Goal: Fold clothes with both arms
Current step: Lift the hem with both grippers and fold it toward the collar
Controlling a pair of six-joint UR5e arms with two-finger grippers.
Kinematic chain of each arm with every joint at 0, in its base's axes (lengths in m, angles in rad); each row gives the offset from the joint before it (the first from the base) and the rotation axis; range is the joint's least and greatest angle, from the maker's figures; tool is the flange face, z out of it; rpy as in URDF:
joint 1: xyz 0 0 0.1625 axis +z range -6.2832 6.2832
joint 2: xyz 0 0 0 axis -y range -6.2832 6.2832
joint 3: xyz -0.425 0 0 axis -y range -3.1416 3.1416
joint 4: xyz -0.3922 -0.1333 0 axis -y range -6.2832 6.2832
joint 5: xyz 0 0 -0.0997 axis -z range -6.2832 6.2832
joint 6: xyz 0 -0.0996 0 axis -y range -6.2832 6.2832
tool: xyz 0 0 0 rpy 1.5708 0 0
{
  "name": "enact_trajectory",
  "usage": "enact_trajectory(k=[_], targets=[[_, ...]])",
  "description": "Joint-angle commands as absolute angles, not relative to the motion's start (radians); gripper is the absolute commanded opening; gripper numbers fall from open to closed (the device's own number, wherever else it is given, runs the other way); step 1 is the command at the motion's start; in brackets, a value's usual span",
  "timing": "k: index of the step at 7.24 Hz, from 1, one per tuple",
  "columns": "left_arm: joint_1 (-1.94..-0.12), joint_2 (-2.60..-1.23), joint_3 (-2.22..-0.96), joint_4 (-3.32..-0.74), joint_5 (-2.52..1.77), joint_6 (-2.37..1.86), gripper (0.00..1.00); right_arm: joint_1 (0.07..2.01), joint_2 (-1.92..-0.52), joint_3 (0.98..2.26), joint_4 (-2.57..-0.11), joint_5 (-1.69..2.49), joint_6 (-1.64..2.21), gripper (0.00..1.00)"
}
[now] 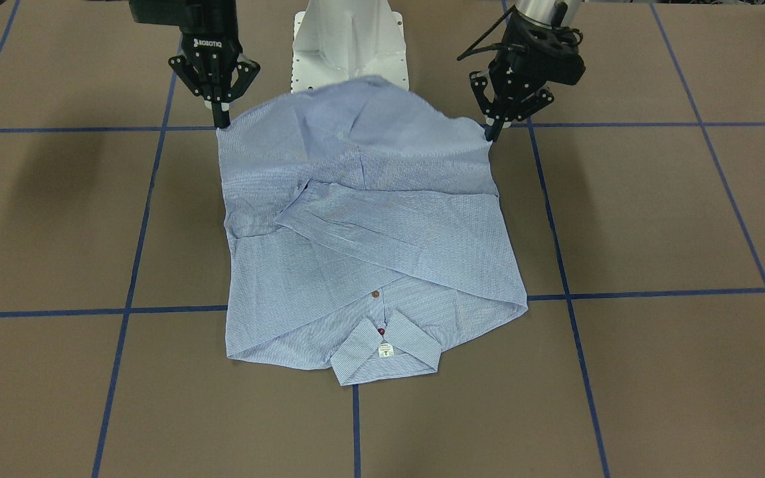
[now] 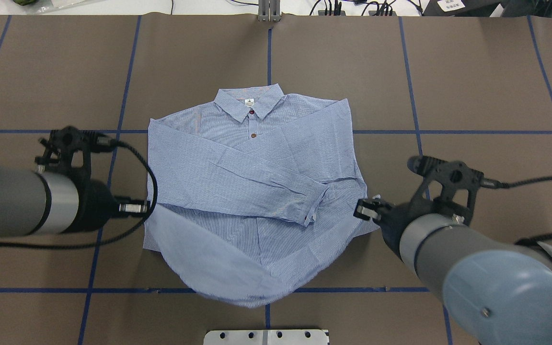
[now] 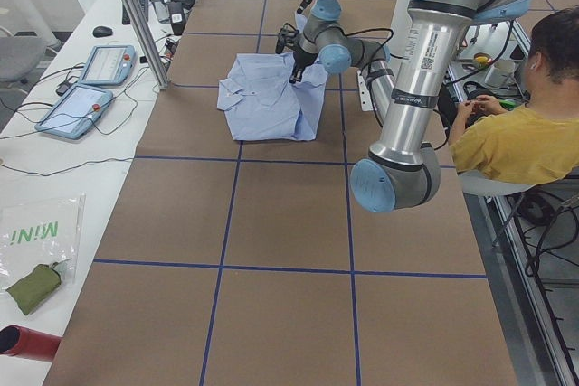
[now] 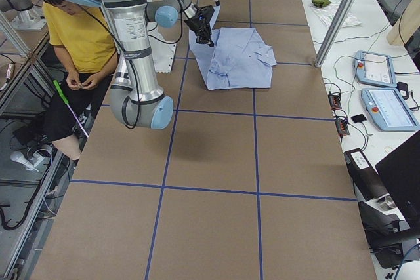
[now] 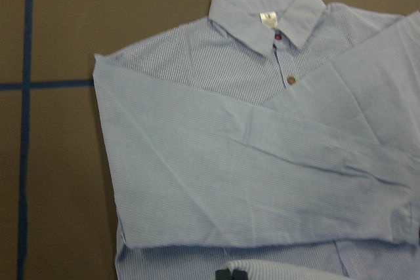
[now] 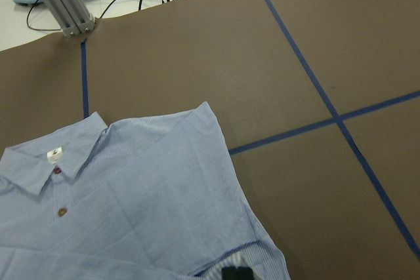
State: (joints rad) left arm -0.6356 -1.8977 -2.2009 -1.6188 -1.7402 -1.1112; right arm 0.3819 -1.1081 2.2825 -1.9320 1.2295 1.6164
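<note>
On the brown paper-covered table (image 1: 655,212), gridded in blue tape, the light blue, finely striped button-up shirt (image 1: 369,265) lay face up at centre, sleeves crossed over its chest. The silver-grey left arm (image 2: 17,206) and right arm (image 2: 448,249) flanked it. The black left gripper (image 1: 492,133) and right gripper (image 1: 221,119) each clamped 1 raised hem corner, apparently to carry the hem toward the collar (image 1: 382,348).
</note>
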Motion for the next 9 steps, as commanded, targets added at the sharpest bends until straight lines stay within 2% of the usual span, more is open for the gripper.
enact_trajectory(k=[1, 3, 4, 5, 6, 8, 9], targets=[[-0.701, -1.988, -2.049, -1.627, -1.686, -1.095, 0.00, 0.484, -1.039, 2.098, -1.828, 1.239, 1.582, 0.00], [-0.713, -2.031, -1.917, -1.676, -1.617, -1.095, 0.00, 0.553, -1.037, 1.886, -1.554, 1.241, 1.531, 0.00], [-0.712, -2.033, -1.814, -1.778, -1.603, -1.095, 0.00, 0.572, -1.014, 1.780, -1.480, 1.250, 1.520, 0.00], [-0.710, -2.037, -1.710, -1.890, -1.603, -1.095, 0.00, 0.583, -0.952, 1.605, -1.365, 1.261, 1.513, 0.00], [-0.709, -2.060, -1.600, -1.964, -1.597, -1.092, 0.00, 0.594, -0.939, 1.515, -1.262, 1.270, 1.493, 0.00], [-0.710, -2.075, -1.450, -2.107, -1.563, -1.007, 0.00, 0.632, -0.950, 1.497, -1.244, 1.319, 1.453, 0.00], [-0.715, -2.075, -1.445, -2.118, -1.565, -0.933, 0.00, 0.656, -0.950, 1.496, -1.241, 1.350, 1.419, 0.00]])
